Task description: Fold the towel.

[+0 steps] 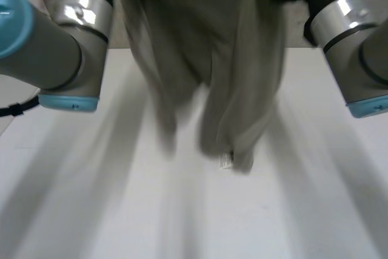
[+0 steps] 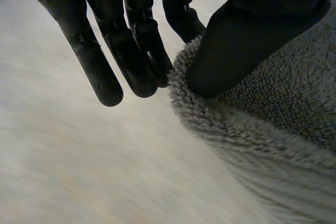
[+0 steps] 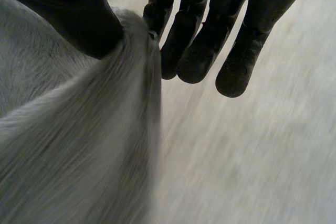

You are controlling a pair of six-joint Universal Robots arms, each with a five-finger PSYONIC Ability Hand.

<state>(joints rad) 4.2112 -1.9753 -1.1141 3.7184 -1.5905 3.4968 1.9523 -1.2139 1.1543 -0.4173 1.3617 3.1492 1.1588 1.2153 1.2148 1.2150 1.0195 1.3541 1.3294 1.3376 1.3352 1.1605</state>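
My left hand point(image 2: 239, 35) and right hand point(image 3: 68, 9) each pinch the towel's point(image 1: 212, 77) top edge, thumb against fingers; towel hangs straight down between them over the table point(image 1: 315, 210), both hands equally near.

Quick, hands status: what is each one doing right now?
Left hand: shut, pinching the edge of the fluffy grey towel.
Right hand: shut, pinching the same towel's edge.

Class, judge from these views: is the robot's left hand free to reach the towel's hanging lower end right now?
Probably not. The left hand pinches the towel at its upper edge between thumb and fingers, as does the right hand. The lower end dangles well beneath both, over the table.
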